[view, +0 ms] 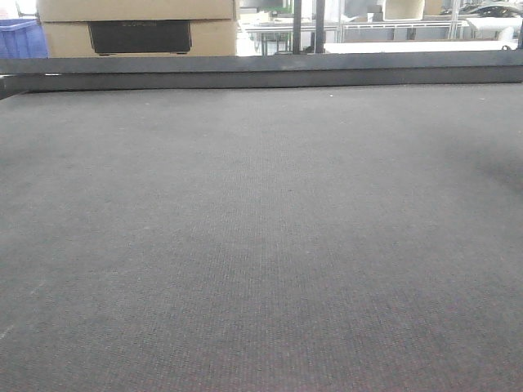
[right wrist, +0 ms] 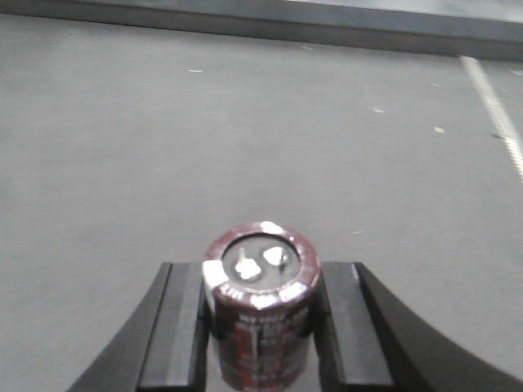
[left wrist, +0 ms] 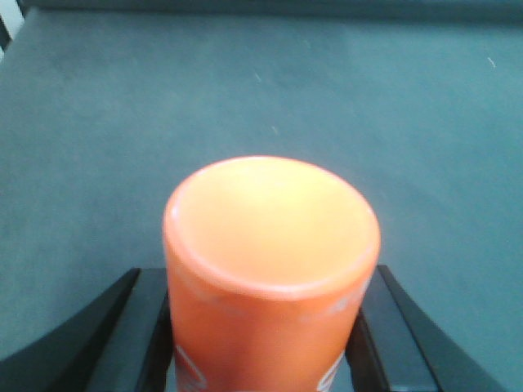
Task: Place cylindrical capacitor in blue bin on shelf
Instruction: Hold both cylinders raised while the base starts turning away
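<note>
Evidently for carrying, the right gripper [right wrist: 260, 335] pinches the dark red capacitor [right wrist: 260, 282], terminals outward, between its jaws over the grey mat [right wrist: 122, 131], while the left gripper [left wrist: 270, 343] likewise clamps an orange cylinder [left wrist: 274, 229].

A warehouse or factory-floor workshop, by the look of it — stacked cardboard boxes [view: 135, 16], a blue bin [view: 20, 39] beside them and pale metal framing [view: 368, 28] stand behind a broad, grey-matted counter [view: 261, 245].

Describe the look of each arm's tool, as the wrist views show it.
The left tool and right tool look alike: two matte black fingers each, flat inner faces, outer edges curving wider toward the base. No cables or markings show.
</note>
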You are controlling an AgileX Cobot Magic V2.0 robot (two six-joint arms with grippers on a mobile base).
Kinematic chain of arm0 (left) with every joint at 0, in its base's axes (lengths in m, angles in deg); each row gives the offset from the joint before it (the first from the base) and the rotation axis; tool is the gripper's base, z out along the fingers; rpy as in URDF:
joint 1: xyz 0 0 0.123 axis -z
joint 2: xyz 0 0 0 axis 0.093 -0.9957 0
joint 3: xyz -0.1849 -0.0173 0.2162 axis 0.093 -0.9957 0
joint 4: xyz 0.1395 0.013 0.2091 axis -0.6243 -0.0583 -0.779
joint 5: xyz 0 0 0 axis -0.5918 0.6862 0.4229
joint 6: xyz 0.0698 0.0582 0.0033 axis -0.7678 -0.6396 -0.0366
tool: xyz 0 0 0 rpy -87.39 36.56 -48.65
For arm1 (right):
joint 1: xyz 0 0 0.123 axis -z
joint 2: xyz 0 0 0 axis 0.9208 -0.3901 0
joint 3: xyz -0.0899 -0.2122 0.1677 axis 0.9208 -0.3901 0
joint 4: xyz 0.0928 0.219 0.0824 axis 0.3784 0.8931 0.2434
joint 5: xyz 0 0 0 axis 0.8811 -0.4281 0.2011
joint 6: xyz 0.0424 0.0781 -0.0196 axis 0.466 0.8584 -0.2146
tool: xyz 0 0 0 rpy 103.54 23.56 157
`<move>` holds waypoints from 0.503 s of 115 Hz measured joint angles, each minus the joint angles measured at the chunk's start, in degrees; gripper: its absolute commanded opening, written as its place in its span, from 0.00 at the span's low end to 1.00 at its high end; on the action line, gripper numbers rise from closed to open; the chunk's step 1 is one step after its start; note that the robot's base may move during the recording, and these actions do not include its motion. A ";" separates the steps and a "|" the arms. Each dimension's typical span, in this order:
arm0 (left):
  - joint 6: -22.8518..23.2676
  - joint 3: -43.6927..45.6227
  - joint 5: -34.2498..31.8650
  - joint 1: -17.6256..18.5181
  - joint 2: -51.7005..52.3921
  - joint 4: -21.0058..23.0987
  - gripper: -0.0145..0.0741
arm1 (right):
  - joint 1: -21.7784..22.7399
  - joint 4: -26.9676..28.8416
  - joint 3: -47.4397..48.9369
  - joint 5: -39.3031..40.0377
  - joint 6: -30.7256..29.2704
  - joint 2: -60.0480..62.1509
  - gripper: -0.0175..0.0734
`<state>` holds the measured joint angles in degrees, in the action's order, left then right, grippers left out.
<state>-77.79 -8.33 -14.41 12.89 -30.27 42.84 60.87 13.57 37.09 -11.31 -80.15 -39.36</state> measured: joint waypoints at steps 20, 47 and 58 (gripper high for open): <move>-0.66 -6.55 0.85 2.50 7.94 -0.42 0.04 | -5.46 1.45 -6.73 -0.80 0.00 7.75 0.01; -0.66 -13.21 1.72 4.55 17.15 -0.42 0.04 | -9.30 2.47 -12.18 -1.58 0.00 16.86 0.01; -0.66 -13.92 2.32 4.56 20.28 -0.42 0.04 | -9.56 2.47 -12.32 -1.69 0.09 19.86 0.01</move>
<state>-78.45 -22.26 -12.09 17.46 -9.99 42.42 51.30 16.04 24.77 -13.01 -80.06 -19.50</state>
